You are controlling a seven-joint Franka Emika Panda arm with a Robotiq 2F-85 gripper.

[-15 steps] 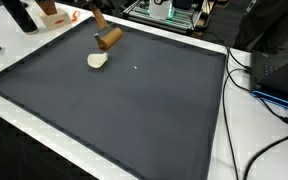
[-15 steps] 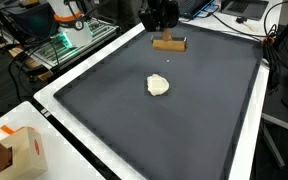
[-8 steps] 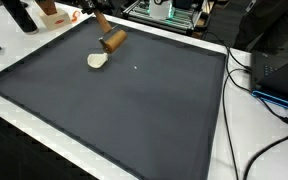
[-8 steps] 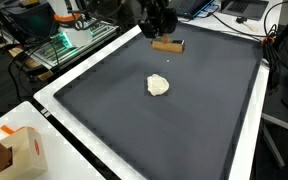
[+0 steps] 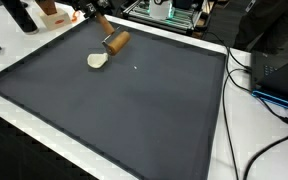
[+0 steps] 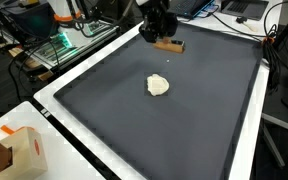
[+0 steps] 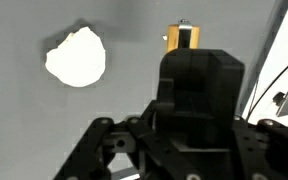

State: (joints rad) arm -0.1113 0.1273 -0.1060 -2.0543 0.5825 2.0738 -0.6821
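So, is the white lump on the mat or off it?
On it: the lump lies on the mat, well inside its edges.

Your end effector point(image 6: 160, 34) is black all over. In an exterior view you see it only as a dark, chunky mass, too small to make out finer detail. In the wrist view you get a squarish black housing point(image 7: 199, 85) with softened corners and a matt finish that catches a little grey light on its upper face. Below it, flat black links point(image 7: 106, 150) branch off to either side, each with round pivot pins and cut-out openings between the bars. A wider black base sits under them.
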